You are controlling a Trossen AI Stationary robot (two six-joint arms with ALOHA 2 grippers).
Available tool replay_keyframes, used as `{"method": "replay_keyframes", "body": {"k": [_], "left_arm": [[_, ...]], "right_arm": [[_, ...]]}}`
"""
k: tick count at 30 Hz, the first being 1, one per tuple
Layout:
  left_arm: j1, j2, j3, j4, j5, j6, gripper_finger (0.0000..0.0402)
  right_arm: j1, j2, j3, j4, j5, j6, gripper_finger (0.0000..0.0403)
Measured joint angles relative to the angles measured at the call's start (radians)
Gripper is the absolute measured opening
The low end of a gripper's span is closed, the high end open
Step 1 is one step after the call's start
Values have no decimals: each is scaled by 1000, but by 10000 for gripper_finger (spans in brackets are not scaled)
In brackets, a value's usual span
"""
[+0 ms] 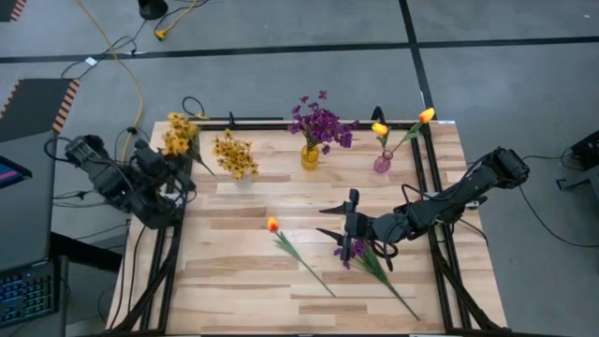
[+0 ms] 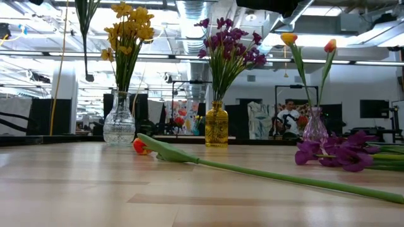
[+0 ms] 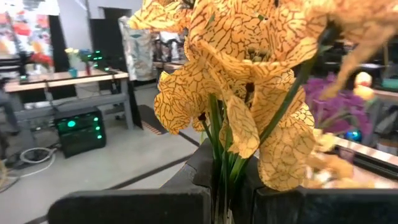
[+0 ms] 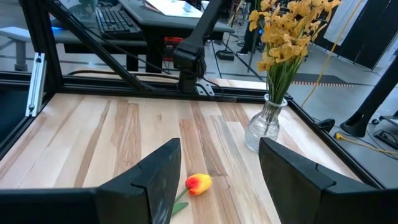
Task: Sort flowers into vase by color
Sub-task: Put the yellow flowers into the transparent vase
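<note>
Starting at our left, we see the left gripper point(image 1: 180, 157) clamped on the stems of a yellow small-blossom bunch point(image 1: 178, 133), lifted at the table's point(image 1: 234, 290) left edge, with the clear glass vase point(image 1: 241, 178) and its yellow bunch just to that gripper's right. Further right lies the orange-yellow tulip point(image 1: 272, 225), loose on the wood, its long stem point(image 1: 304, 260) trailing toward the near edge. The right gripper point(image 1: 341, 220) hovers with its fingers spread wide and nothing between them; the tulip head sits just ahead of it and the purple bunch point(image 1: 351, 249) lies right beside it. We judge the tulip light, thin and springy, its blossom crushable, so the stem below the head looks like the place to pinch.
</note>
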State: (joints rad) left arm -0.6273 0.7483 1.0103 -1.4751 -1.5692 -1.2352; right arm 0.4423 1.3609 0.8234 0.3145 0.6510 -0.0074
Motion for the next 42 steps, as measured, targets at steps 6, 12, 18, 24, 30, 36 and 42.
{"method": "replay_keyframes", "body": {"k": [6,12,18,24,30,36,42], "left_arm": [[99,-2,0,-27,1,-70,6],[199,-3,-19,-16,1,-151,6],[270,-3,-128,21,3,-271,6],[295,-2,-180,83,3,-318,6],[315,-3,-180,165,1,-282,6],[331,-3,-180,205,1,-281,6],[352,-2,-180,273,-1,-269,6]], "right_arm": [[0,0,0,0,0,0,244],[0,0,0,0,0,0,244],[0,0,0,1,0,0,244],[0,0,0,1,0,0,244],[-14,0,0,1,0,0,244],[-21,0,0,0,0,0,244],[-21,0,0,0,0,0,244]]}}
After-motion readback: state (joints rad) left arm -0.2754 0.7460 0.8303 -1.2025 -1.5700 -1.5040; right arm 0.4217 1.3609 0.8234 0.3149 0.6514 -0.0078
